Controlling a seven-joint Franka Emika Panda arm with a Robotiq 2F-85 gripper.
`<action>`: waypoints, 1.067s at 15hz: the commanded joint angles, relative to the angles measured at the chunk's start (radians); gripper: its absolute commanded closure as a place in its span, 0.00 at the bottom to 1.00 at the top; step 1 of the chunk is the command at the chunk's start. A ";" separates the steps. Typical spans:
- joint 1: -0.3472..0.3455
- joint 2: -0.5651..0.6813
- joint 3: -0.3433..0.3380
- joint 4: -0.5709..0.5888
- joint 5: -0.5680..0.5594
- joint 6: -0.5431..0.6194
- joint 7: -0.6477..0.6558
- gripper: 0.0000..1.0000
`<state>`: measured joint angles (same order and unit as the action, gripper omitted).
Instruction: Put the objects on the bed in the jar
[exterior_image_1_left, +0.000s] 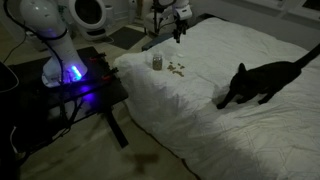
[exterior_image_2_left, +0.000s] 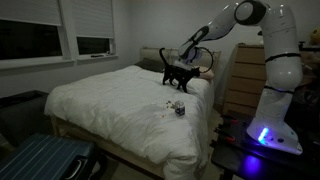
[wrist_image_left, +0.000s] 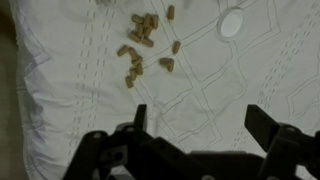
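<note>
Tool hangs empty over the bed, jaws spread wide. The bits lie in a loose scatter on the quilt just beside the jar, which stands upright, mouth open to the top. A cat stands on the bed, well apart from the jar.

The bits look tiny, light, dry and probably stiff. The quilt under them is soft and will give, so a hard press could bury them or catch the fabric. I would pinch one bit, or a tight pair, across its short sides at the edge of the scatter nearest the jar. The jar seems light and may tip on the soft cover.

No brand, label or writing can be read.
</note>
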<state>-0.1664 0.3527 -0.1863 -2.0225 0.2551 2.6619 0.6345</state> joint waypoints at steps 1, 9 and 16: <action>0.011 0.001 -0.011 0.003 0.008 -0.004 -0.007 0.00; 0.008 0.104 -0.019 0.130 0.021 -0.088 0.046 0.00; -0.012 0.306 -0.014 0.387 0.022 -0.266 0.110 0.00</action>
<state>-0.1721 0.5670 -0.1958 -1.7693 0.2635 2.4846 0.7055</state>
